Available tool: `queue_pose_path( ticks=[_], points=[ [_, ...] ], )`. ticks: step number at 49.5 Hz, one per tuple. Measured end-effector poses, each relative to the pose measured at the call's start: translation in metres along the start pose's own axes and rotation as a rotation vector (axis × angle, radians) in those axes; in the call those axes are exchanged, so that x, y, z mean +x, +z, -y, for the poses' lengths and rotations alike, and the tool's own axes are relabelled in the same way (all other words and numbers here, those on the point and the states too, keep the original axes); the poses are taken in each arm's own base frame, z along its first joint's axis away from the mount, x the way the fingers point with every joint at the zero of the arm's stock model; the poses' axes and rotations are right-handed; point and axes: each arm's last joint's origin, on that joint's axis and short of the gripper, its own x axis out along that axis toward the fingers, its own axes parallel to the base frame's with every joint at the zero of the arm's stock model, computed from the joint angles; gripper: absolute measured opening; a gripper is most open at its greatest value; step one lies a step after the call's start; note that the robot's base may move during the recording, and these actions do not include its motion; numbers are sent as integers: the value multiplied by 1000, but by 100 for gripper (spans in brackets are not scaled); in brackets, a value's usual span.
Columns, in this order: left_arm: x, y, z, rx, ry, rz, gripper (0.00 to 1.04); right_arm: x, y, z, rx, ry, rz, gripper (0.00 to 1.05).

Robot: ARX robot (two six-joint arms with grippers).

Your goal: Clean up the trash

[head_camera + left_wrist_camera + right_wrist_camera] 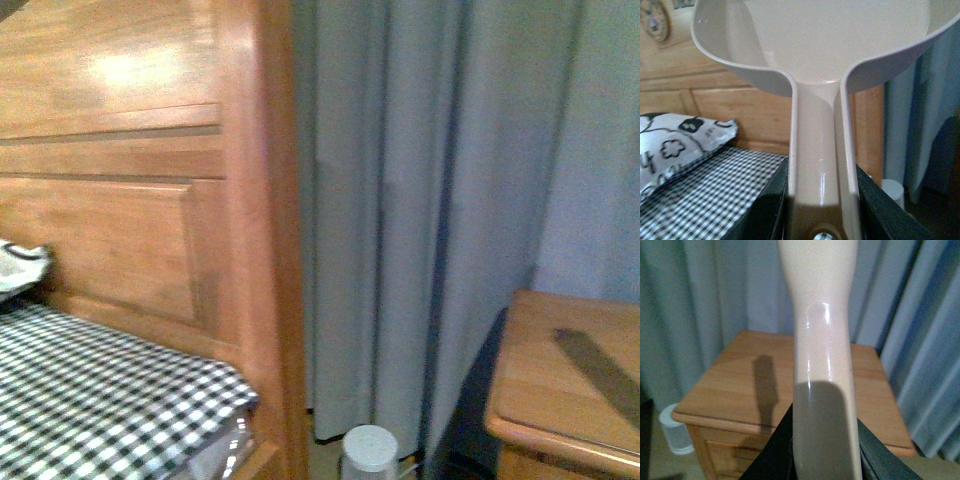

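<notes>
The trash is out of view in every frame. In the left wrist view my left gripper (821,220) is shut on the handle of the beige dustpan (815,45), whose empty scoop is raised in front of the wooden headboard. My right gripper (822,455) is shut on the cream brush handle (820,340), held upright above a wooden nightstand; the bristles are out of frame. Neither arm shows in the front view.
A bed with a black-and-white checked cover (90,390) and a printed pillow (675,145) lies left against the headboard (130,180). Grey-blue curtains (430,200) hang behind. The nightstand (570,380) stands right, a small white bin (370,450) on the floor between.
</notes>
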Motion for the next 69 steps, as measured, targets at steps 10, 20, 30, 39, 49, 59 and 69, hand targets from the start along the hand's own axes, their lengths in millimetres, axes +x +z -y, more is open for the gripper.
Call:
queue_pose_path(
  ticks=[10,20,30,39,49,59,69],
  points=[
    [0,0,0,0,0,0,28,0,0,0,0,0,0,19],
    [0,0,0,0,1,1,28,0,0,0,0,1,1,19],
    [0,0,0,1,1,1,28,0,0,0,0,-1,0,19],
    [0,-2,0,-2,-1,-7,28,0,0,0,0,0,-1,19],
    [1,-2,0,-3,0,-9,28,0,0,0,0,-1,0,19],
    [0,-1,-1,-4,23,-6,28,0,0,-1,-1,18,-1,19],
    [1,1,-1,-75,28,-183,28,0,0,0,1,-2,1,19]
  ],
)
